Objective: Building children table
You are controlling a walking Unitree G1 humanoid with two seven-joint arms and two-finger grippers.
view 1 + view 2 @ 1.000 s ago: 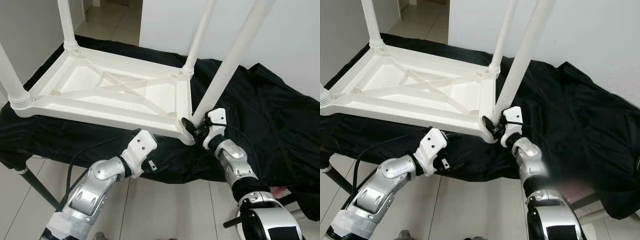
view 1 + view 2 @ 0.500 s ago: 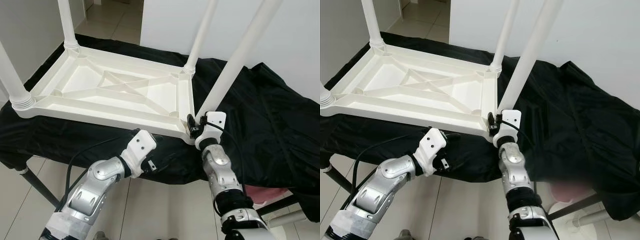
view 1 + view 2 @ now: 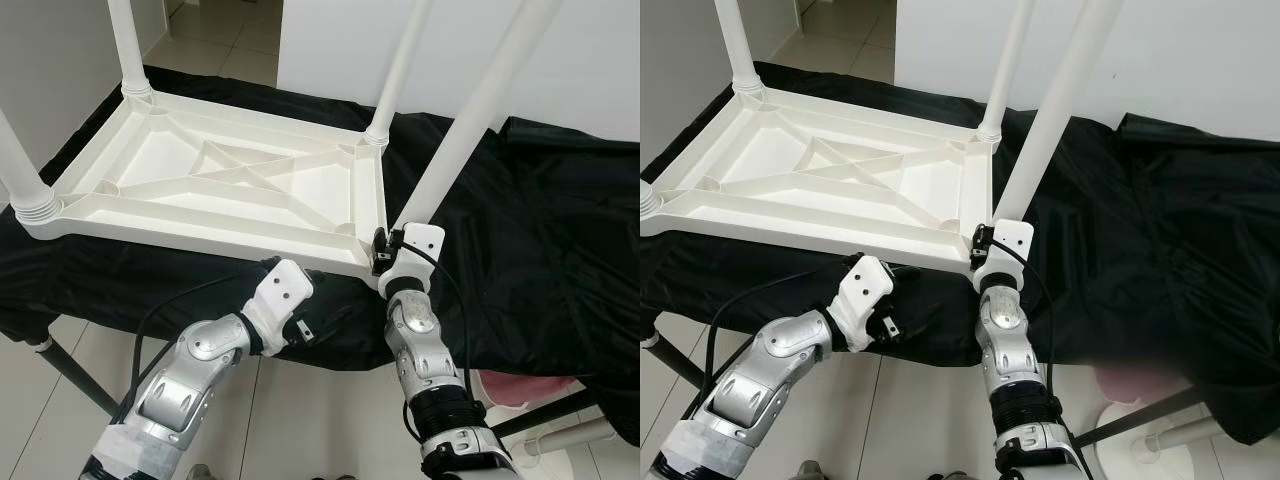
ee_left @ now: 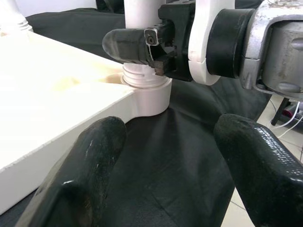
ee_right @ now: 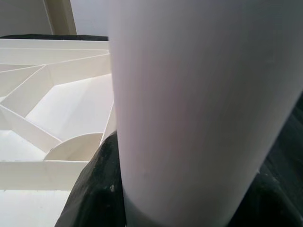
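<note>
White plastic tabletop (image 3: 220,190) lies upside down on a black cloth (image 3: 530,230), ribbed underside up, four white legs rising from its corners. In the eye views, the right gripper (image 3: 385,252) clasps the near-right leg (image 3: 470,130) just above its corner socket, and that leg leans to the right. The left gripper (image 3: 300,325) sits below the table's near edge, over the cloth, apart from the plastic.

From the left wrist, its two black fingers (image 4: 85,175) stand wide apart with nothing between them, pointing at the threaded socket (image 4: 144,87) where the right gripper grips.

From the right wrist, the leg (image 5: 199,109) stands between the black fingers (image 5: 94,189), pinched at its base, the ribbed underside behind it.
</note>
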